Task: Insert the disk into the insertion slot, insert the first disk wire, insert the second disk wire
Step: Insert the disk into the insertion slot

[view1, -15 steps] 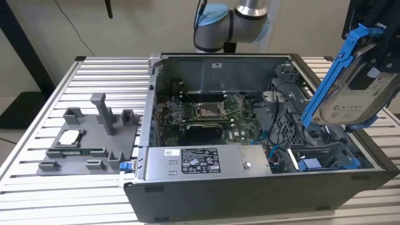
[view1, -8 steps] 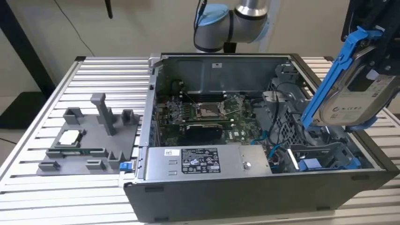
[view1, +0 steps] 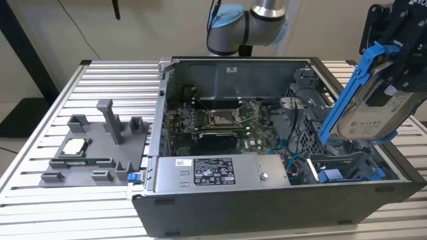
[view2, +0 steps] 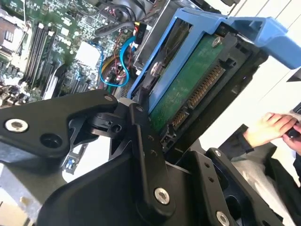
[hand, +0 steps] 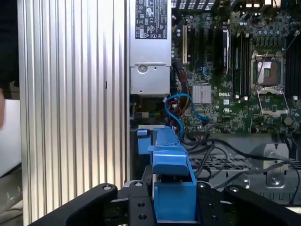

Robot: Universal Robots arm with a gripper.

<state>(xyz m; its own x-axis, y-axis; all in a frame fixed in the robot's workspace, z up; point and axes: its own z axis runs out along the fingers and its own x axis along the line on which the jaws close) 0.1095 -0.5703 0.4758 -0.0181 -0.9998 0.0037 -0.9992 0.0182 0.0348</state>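
"What are you holding?"

"My jaws are closed tight on the disk (view1: 373,112). They grip its upper end by the blue carrier frame, and the rest hangs below them, nearly straight down."

"How is your arm set?"

"It is raised over the open computer case (view1: 267,210), with the wrist pointing straight down so the disk's lower end points down into it."

"And the insertion slot?"

"The insertion slot (view1: 343,172) lies beneath my jaws, near the disk's lower end. The disk is not yet seated in it."
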